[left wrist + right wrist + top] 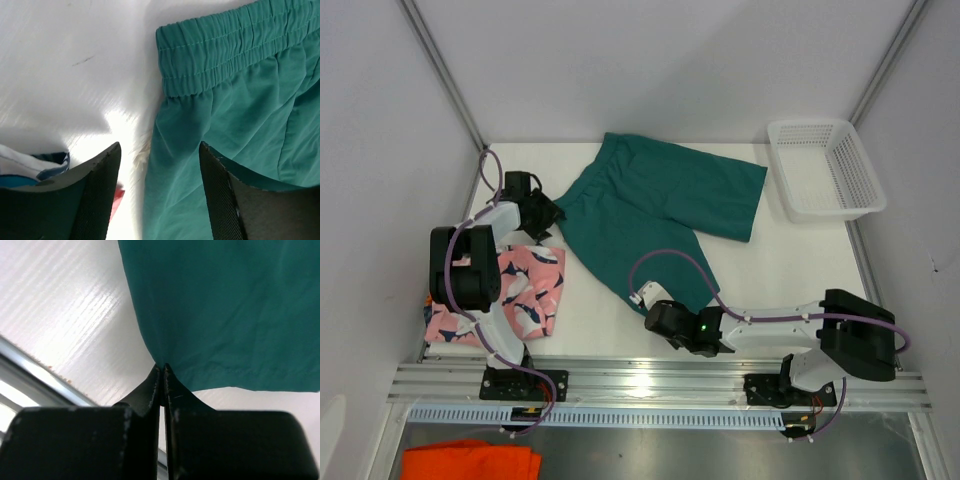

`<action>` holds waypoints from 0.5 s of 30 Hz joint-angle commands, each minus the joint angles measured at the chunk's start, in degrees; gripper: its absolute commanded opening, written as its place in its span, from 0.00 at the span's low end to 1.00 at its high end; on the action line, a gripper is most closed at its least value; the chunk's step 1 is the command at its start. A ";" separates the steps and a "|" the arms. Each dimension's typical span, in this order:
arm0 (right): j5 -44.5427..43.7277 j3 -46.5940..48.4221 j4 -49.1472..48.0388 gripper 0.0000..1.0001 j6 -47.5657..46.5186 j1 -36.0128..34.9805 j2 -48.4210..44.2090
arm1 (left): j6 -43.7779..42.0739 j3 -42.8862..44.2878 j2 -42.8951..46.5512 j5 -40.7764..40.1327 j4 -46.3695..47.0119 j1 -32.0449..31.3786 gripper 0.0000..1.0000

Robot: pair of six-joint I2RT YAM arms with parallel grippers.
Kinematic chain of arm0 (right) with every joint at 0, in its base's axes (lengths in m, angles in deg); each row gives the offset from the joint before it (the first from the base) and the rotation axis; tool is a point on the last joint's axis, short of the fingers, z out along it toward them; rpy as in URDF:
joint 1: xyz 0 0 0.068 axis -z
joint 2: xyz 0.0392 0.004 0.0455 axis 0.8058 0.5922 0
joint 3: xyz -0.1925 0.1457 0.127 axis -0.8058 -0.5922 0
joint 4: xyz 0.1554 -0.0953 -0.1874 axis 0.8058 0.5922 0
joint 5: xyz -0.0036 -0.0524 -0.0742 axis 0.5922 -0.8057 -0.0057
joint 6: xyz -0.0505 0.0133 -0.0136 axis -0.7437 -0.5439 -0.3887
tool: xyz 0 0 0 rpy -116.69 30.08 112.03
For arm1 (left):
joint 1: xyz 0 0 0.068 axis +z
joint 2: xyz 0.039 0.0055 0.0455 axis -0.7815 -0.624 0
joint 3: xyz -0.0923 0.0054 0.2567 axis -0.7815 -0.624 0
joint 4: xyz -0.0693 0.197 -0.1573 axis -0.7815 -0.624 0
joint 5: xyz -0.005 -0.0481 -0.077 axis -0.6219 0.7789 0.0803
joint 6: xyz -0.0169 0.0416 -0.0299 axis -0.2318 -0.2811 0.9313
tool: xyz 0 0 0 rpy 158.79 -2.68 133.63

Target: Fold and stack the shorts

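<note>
From above, the teal shorts (650, 205) lie flat mid-table, with the pink shark shorts (532, 290) at 8 o'clock under the left arm. Only the wrist views show the rest. The right gripper (162, 369) is pressed together, pinching the leg hem corner at 6 o'clock. The left gripper (160, 147) stands spread over the edge below the waistband (220, 50) — at 9 o'clock.

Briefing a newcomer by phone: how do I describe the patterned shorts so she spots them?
On the white table, look to the near left corner, beside the left arm. The pink shorts there carry navy-and-white sharks, unlike the plain teal shorts spread mid-table.
</note>
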 commanded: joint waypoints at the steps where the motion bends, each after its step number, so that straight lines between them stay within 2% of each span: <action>1: -0.77 -0.71 0.05 0.00 1.12 -0.40 -5.88 | 0.34 -0.54 -1.57 0.94 3.49 0.60 0.65; 3: -0.68 -1.15 0.67 0.00 1.56 -0.40 -6.94 | 1.04 -0.54 -2.71 1.64 5.68 0.60 0.59; 7: -0.25 -2.12 1.11 0.00 2.79 -0.40 -8.53 | 3.50 -0.19 -4.56 2.09 7.36 0.60 0.59; 12: 0.90 -3.44 0.49 0.00 3.49 -0.40 -10.46 | 5.00 -0.54 -5.09 1.30 9.64 0.77 0.67; 15: 1.16 -3.96 0.40 0.00 3.85 -0.40 -11.42 | 5.62 -1.42 -4.65 2.52 12.36 1.03 0.78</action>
